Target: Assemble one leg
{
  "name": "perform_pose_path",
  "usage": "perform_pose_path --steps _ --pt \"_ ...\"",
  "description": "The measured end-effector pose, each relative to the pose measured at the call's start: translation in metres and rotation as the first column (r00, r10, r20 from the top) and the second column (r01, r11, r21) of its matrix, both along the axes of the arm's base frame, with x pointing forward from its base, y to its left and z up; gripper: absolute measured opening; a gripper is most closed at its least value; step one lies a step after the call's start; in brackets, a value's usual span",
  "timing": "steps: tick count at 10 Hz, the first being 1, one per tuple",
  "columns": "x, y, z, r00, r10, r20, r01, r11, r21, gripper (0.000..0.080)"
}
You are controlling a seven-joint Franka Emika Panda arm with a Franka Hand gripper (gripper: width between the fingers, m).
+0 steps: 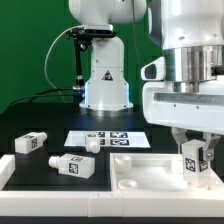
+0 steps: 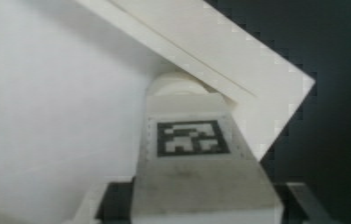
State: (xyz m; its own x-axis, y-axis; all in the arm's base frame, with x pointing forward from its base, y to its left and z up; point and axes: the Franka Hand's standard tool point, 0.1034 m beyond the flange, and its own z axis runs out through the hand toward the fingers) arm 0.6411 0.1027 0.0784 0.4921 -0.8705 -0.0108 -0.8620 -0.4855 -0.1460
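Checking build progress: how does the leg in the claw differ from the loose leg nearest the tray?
The held leg stands upright at the tray's corner; the loose leg lies sideways on the table. The held leg is gripped; the loose leg lies free. Both are white tagged blocks.

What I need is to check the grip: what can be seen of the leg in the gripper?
The leg is a small white block, plastic-looking, with black-and-white square tags on at least two faces. It hangs roughly upright, clamped between the gripper's fingers, above a corner of the tray. Its peg shows at the lower end; contact with the tray cannot be told.
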Motion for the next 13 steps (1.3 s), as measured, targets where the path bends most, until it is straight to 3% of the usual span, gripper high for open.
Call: perform_pose_path --steps 2,3,4,5,6,7,8,9,10,13 --pt "-0.0005 -0.0005 -0.0002 0.992 -0.123 -0.012 0.123 0.992 0.019 0.0287" --pt "-0.0030 -0.0010 -0.0009 0.950 -0.311 -0.031 0.312 0.948 0.068 0.0287" --pt "-0.0056 0.0014 -0.0014 0.923 -0.383 -0.023 0.384 0.919 0.088 0.0287" --pt "-0.0057 0.0020 -0.0014 0.934 -0.356 -0.018 0.356 0.931 0.084 0.0287" --pt "-0.0053 0.0011 -0.0013 0.950 -0.311 -0.009 0.310 0.947 0.078 0.0389" --pt "-0.0037 -0.0024 0.0003 0.988 -0.152 0.018 0.151 0.987 0.057 0.0523" --pt "-0.0026 -0.0053 0.0020 0.998 0.047 0.029 -0.048 0.998 0.030 0.0523" --pt "-0.0019 -0.0029 0.0044 0.969 0.246 0.018 -0.246 0.969 -0.001 0.0625" --pt "-0.0038 0.0031 0.0039 0.907 0.421 0.003 -0.421 0.907 -0.029 0.0643" --pt "-0.0032 0.0001 0.0034 0.799 0.601 0.006 -0.599 0.798 -0.063 0.0648"
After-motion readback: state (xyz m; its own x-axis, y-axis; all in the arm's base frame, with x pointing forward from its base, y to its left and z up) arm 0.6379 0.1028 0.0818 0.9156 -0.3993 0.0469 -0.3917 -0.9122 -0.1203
